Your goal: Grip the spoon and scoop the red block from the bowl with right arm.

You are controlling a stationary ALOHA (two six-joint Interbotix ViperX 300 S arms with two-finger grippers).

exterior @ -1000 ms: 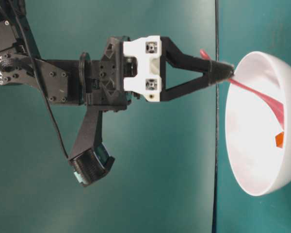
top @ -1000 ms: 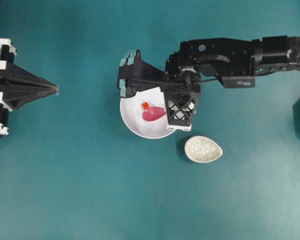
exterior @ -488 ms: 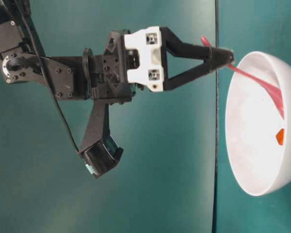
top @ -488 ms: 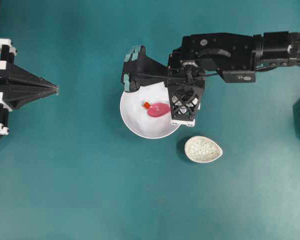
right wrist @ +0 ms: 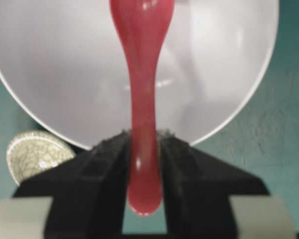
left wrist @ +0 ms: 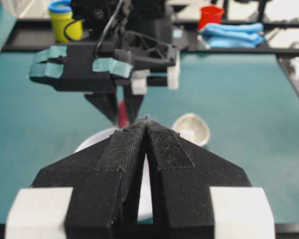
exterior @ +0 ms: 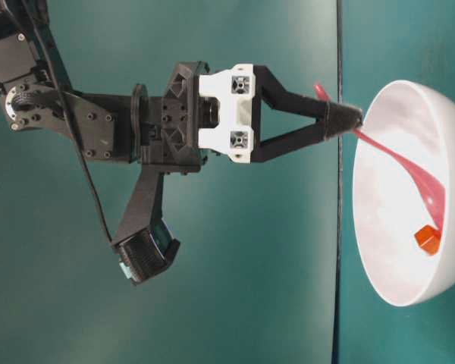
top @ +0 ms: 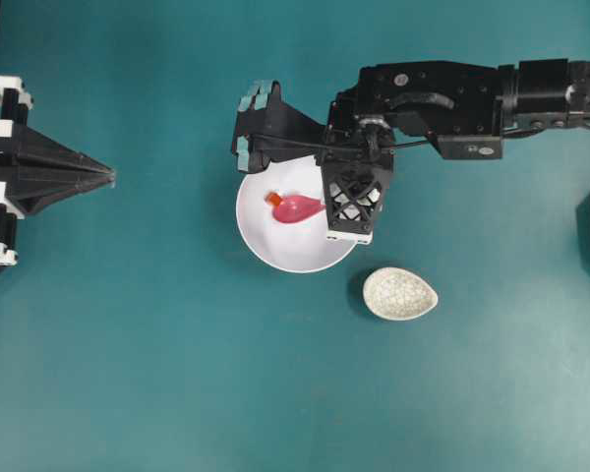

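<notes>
Left gripper (top: 108, 177) parked well left of the action, fingers (left wrist: 167, 149) pressed together, holding nothing. Red block (top: 273, 198) sits in the bowl (top: 275, 251), touching the spoon (top: 297, 207) tip on the side away from the right gripper (exterior: 347, 120), whose fingers (right wrist: 182, 164) pinch the spoon's handle near its end. Block looks tiny, light, hard, likely to skid on the glossy bowl; the spoon's slick, stiff plastic may twist in this end-of-handle hold.

Black right arm (top: 442, 93) with lattice-framed tool (exterior: 341, 120), white end pieces, teal pads, thin black cable, small screws
</notes>
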